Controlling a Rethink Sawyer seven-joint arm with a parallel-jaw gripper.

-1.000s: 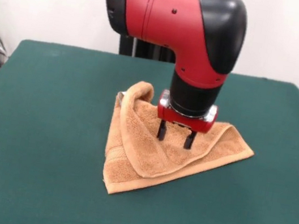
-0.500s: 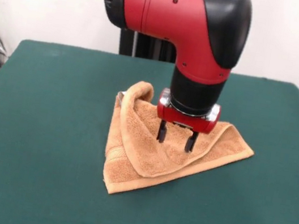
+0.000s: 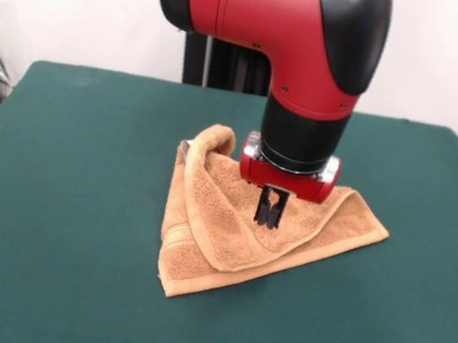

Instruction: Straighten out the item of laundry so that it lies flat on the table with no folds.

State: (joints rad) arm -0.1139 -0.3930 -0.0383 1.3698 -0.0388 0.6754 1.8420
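A: Looking from the front, where is the towel [image 3: 245,231] lying?

B: It is sitting near the middle of the green surface [image 3: 58,196], a little toward three o'clock of centre. It is lying folded into a rough triangle, with one point reaching out to three o'clock and another down at about seven o'clock.

A: Is it lying flat?

B: No. A doubled layer is lying across the lower one, and at the eleven o'clock corner the cloth is standing up in a rounded hump.

A: And the arm?

B: The red and black arm is coming down from twelve o'clock, and the gripper [image 3: 269,210] is pointing straight down over the upper part of the towel.

A: How are the jaws standing?

B: They are pressed together, clenched. Their tips are hovering above the cloth.
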